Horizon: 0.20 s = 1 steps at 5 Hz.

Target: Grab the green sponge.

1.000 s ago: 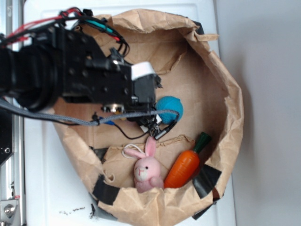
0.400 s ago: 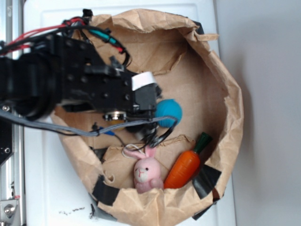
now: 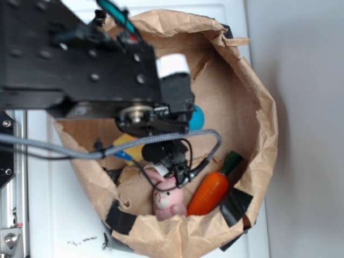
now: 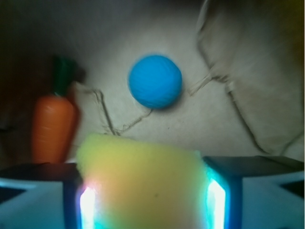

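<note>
Yellow green sponge [image 4: 143,183] clamped crosswise between closed gripper [image 4: 145,200] fingers, curved edge toward blue ball [image 4: 155,81]

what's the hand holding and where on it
The hand holds the soft yellow foam sponge, pinched by its two opposite sides between the fingers.

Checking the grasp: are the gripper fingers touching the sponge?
Touching. The wrist view shows the yellow sponge filling the gap, pressed against both fingers of the gripper.
</note>
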{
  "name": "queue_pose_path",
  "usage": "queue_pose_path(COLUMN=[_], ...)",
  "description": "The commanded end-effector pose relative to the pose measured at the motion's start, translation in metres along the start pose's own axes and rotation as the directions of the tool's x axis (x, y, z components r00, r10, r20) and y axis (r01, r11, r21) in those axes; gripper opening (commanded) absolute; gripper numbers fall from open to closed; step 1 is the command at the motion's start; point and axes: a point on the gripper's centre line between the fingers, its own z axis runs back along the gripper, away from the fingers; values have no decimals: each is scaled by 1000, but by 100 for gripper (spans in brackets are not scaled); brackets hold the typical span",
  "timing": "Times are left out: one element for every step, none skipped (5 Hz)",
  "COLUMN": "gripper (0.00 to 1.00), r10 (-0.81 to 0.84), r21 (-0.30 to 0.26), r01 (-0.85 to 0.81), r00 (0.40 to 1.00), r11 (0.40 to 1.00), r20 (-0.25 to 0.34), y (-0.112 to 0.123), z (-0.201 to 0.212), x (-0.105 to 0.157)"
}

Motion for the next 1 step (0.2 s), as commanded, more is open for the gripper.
queue_pose_path(gripper=[0], r10=[-9], r21=[15], r01=[6], r00=[975], r11=[1000], r20=[222], y=[-3], z=[19], x=[-1])
